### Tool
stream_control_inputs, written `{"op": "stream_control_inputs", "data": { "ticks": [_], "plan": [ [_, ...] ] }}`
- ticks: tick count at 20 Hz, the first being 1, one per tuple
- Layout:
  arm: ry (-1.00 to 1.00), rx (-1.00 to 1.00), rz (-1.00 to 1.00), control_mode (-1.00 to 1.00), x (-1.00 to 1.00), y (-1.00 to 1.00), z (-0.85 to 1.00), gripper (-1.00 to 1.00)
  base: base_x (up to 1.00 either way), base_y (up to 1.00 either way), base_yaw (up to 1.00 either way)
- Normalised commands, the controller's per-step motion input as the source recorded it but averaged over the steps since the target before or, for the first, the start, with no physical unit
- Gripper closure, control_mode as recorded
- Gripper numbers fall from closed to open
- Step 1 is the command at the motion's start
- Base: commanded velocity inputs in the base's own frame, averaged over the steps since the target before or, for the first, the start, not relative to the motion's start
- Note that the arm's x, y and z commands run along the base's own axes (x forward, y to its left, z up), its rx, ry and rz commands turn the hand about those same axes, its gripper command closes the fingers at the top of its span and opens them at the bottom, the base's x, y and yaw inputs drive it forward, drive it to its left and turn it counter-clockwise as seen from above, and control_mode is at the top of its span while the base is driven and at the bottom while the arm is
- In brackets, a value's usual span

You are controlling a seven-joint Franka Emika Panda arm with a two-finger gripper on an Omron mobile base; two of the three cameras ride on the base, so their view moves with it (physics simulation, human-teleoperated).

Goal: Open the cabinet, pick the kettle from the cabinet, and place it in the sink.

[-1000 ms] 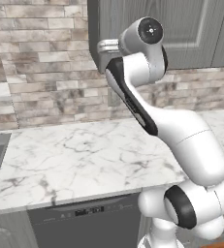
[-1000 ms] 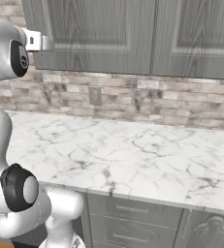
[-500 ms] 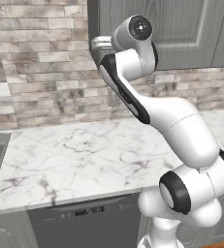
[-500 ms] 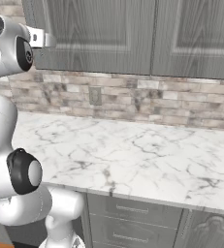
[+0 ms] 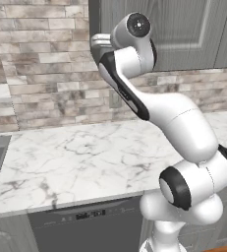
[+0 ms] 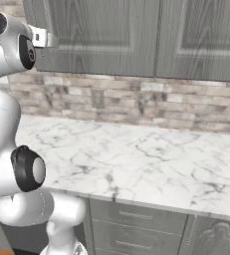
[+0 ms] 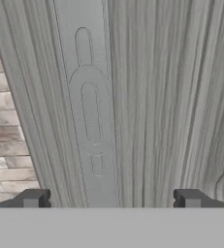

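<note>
Cabinet (image 6: pixel 136 37) mounted above marble counter (image 6: pixel 136 159), doors seen closed. Gripper (image 7: pixel 111 199) held spread wide at cabinet's left door edge, handle (image 7: pixel 91 116) framed between fingertips, likely for pulling open.

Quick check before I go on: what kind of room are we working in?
A home kitchen, by the look of it: grey wall cabinet over a marble counter, brick backsplash, and a dishwasher below.

The pincer (image 7: pixel 111 199) is up high, right in front of the cabinet (image 7: pixel 147 97) door. The door handle (image 7: pixel 91 121) sits straight ahead, between its two tips. The brick wall (image 7: pixel 7 135) is off to one side. The counter (image 5: pixel 85 157) lies far below.
</note>
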Motion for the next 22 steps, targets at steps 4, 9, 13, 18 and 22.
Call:
{"op": "stream_control_inputs", "data": {
  "ticks": [4,9,13,18,22],
  "plan": [
    [0.01,0.03,0.03,-1.0,0.38,0.09,0.0,-1.0,0.0,0.0,0.0],
    [0.03,0.01,0.02,-1.0,0.38,0.09,-0.02,1.0,0.0,0.0,0.0],
    [0.01,0.01,0.01,-1.0,0.28,0.01,-0.09,1.0,0.0,0.0,0.0],
    [0.0,0.0,0.0,-1.0,0.24,0.11,-0.16,1.0,0.0,0.0,0.0],
    [0.0,0.03,0.0,-1.0,0.19,0.23,-0.15,1.0,0.0,0.0,0.0]
  ]
}}
